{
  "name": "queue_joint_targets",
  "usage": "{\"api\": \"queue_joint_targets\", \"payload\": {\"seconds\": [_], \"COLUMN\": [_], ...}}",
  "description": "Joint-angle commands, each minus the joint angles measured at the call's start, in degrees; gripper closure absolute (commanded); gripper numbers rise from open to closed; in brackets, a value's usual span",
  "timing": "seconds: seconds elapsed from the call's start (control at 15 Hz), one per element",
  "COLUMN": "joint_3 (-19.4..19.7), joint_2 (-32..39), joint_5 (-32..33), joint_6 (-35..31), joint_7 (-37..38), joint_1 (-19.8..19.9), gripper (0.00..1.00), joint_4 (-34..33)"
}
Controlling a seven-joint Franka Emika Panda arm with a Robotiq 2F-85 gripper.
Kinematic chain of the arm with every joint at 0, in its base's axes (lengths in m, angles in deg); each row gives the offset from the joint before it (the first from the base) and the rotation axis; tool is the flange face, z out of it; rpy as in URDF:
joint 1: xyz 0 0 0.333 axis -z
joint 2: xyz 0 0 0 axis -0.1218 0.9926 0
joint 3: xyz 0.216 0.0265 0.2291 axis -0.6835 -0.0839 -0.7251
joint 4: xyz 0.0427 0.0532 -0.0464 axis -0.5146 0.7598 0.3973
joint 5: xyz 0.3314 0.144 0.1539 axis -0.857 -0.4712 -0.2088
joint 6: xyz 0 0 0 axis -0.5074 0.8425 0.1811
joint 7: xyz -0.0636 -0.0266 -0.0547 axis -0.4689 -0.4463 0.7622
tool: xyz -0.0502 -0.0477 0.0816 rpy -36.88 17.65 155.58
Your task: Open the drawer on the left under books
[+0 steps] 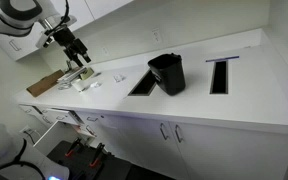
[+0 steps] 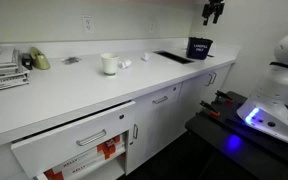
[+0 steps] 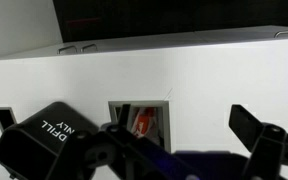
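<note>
White counter (image 2: 84, 88): the drawer (image 2: 79, 150) under the books (image 2: 2, 68) stands only slightly open, the gripper (image 2: 213, 12) hangs high above, fingers (image 3: 254, 130) wide and empty; pulling the drawer out apparently remains.

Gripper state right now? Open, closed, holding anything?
Gripper: open, jaws spread, holding nothing.

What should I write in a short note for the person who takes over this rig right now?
Gripper: open, empty, high above the counter, near the black bin.
Drawer: under the books, only slightly open, with red items visible below it.
Done: nothing yet.
Left: pull the drawer further open.
</note>
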Motion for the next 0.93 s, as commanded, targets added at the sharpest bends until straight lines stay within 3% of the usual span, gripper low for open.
{"api": "queue_joint_targets", "payload": {"seconds": [0.0,0.4,0.87], "joint_3": [0.37,-0.22,-8.66], "joint_2": [0.03,-0.91,-5.71], "joint_5": [0.18,0.09,-0.88], "joint_6": [0.22,-0.36,-0.28], "joint_7": [0.17,-0.55,-4.95], "joint_1": [-0.48,-1.34,-13.05], "gripper": [0.00,0.00,0.00], "joint_4": [-0.16,0.62,6.04]}}
